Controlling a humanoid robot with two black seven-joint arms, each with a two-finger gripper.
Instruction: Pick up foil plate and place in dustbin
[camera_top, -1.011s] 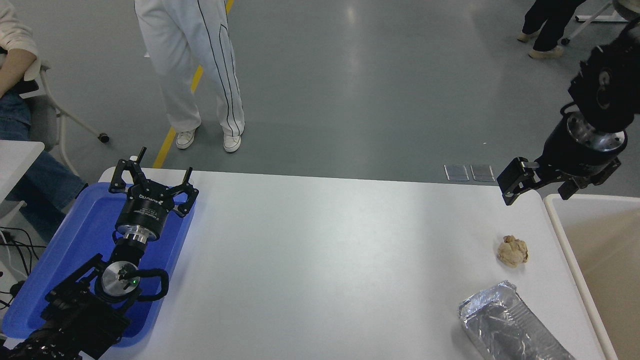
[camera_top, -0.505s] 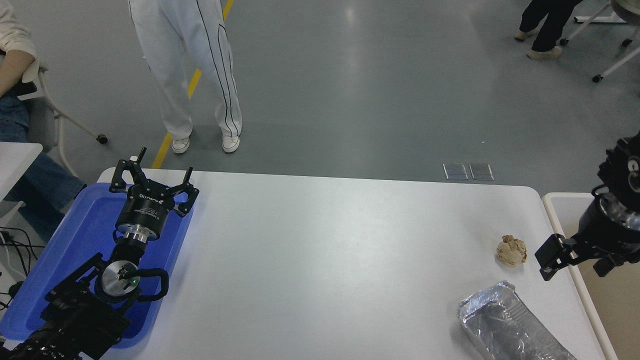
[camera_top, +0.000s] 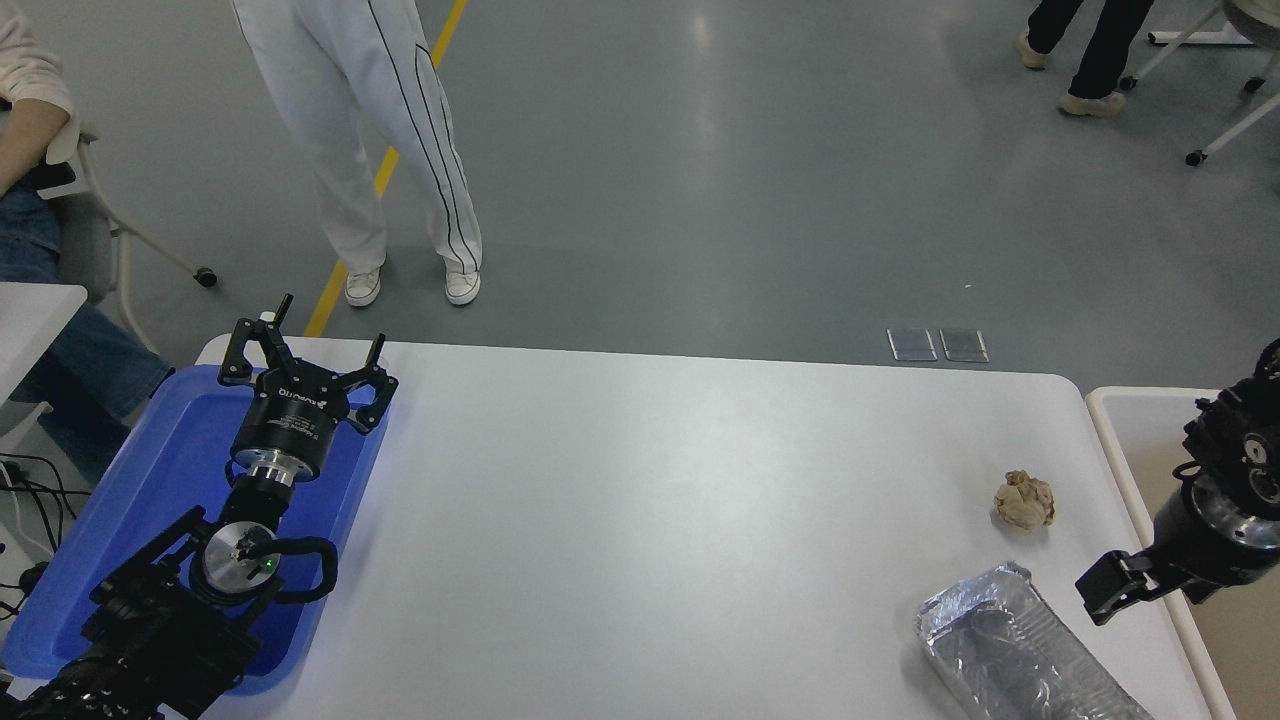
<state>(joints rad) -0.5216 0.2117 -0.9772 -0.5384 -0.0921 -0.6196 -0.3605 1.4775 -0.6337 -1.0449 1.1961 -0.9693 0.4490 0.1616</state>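
Head view: label (camera_top: 296, 397) perhaps unreadable.

The foil plate (camera_top: 1020, 655) is lying at the near right corner of the surface (camera_top: 650, 500), with the paper ball (camera_top: 1025, 500) sitting behind it, apart. The dustbin (camera_top: 1135, 470) is standing just right of the surface. The right pincer (camera_top: 1105, 592) is hanging over the surface's right edge, just right of the plate. At the far left, the tray (camera_top: 150, 480) is lying under the left pincer (camera_top: 300, 365).
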